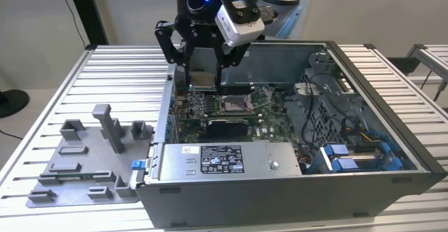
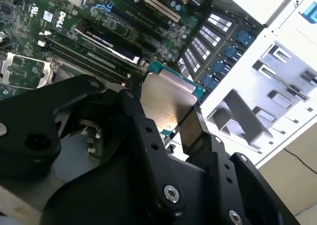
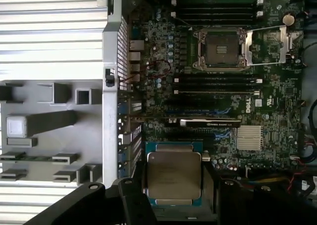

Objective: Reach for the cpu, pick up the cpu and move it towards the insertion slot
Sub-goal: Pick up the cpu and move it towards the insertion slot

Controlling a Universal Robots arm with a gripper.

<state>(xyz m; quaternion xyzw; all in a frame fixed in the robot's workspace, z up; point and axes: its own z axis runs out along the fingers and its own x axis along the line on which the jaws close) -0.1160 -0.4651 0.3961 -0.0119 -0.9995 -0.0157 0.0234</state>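
We have the cpu point(image 3: 174, 174) clamped between the two fingers of the gripper point(image 1: 201, 69), its pale metal top facing up in both wrist views, and it hangs above the open computer case point(image 1: 392, 111) near the case wall. The insertion slot point(image 3: 221, 49) lies ahead of the gripper and below it on the green motherboard point(image 3: 277, 111), its frame open with the dark centre bare and the thin wire lever point(image 3: 275, 64) swung out to the side. To carry the chip well, in our judgement, we should keep it level, travel high enough to pass over the memory sticks point(image 3: 218, 81) and the expansion card point(image 3: 208, 122) that lie between the gripper and the slot, and square its edges to the frame. The case wall point(image 1: 170, 93) stands close beside the fingers, while the cable bundle point(image 1: 322, 106) lies beyond the slot. To the side of the gripper, outside the case, sits the grey tray point(image 1: 81, 164) with its blocks.
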